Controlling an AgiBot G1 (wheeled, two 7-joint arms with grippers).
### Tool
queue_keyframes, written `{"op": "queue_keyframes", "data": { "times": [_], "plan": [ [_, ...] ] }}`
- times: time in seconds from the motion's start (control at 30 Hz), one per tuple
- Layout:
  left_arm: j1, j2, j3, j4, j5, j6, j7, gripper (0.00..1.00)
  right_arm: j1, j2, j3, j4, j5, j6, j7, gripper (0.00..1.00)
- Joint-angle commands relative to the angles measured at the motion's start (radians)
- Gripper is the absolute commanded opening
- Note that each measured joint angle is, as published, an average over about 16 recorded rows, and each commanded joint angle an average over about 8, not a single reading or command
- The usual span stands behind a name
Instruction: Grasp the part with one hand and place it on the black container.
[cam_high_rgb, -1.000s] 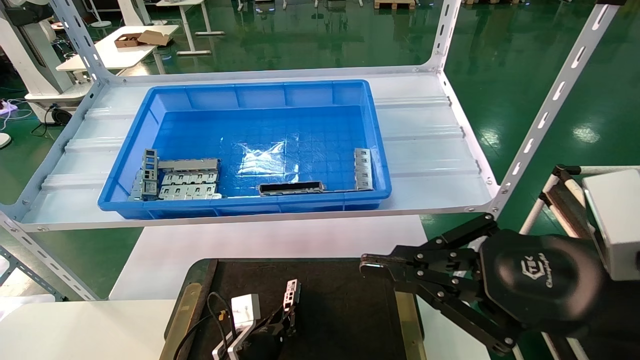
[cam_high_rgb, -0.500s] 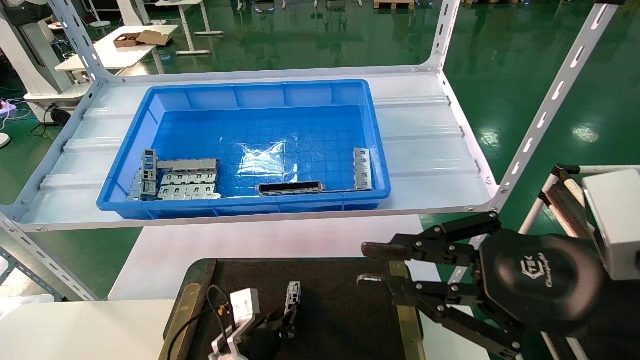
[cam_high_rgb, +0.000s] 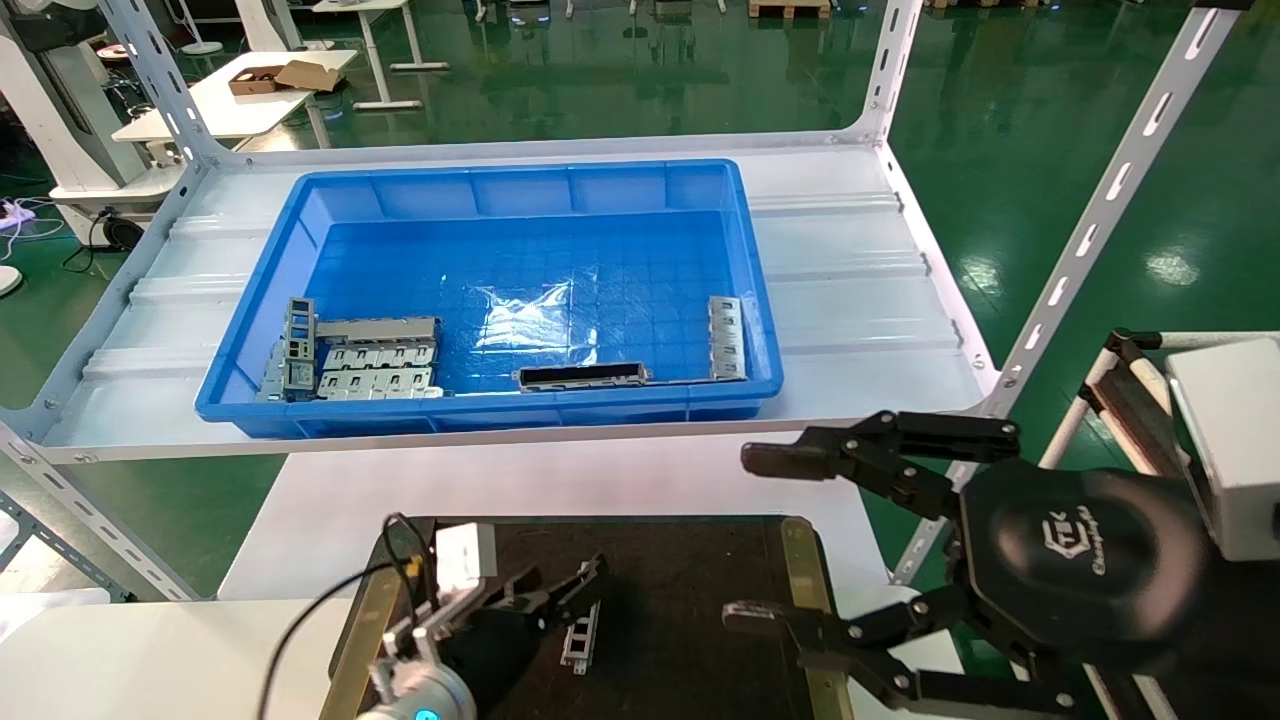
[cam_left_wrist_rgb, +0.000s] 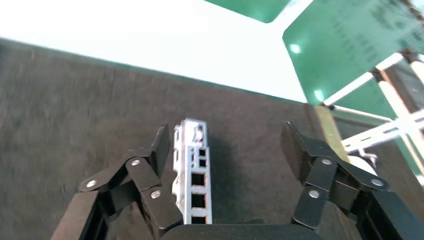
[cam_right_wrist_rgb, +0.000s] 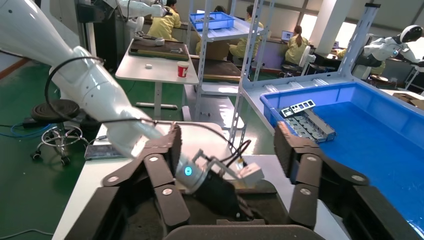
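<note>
While the part lay flat on the black container at the near edge of the tabletop, the left gripper was already rising away from it with its jaws spread wide and nothing held. In the left wrist view the part lay below the two raised fingers, touching neither of them, its long axis running along the fingers' reach, away from the robot. So the release looked made, and the retreat was already under way, clear of the bar. The right gripper hung over the container's right edge, wide open and empty, farther from the part than the left. More metal pieces remained in the blue bin.
</note>
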Motion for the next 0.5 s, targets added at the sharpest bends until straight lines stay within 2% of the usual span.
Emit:
{"op": "queue_keyframes", "data": {
  "times": [0.03, 0.5],
  "plan": [
    [-0.004, -0.034, -0.003, -0.016, 0.007, 0.043, 0.001, 1.0, 0.0, 0.0, 0.0, 0.0, 0.0, 0.0, 0.0, 1.0],
    [0.011, -0.308, -0.12, -0.013, 0.07, 0.594, 0.072, 1.0, 0.0, 0.0, -0.001, 0.0, 0.001, 0.0, 0.0, 1.0]
  ]
}}
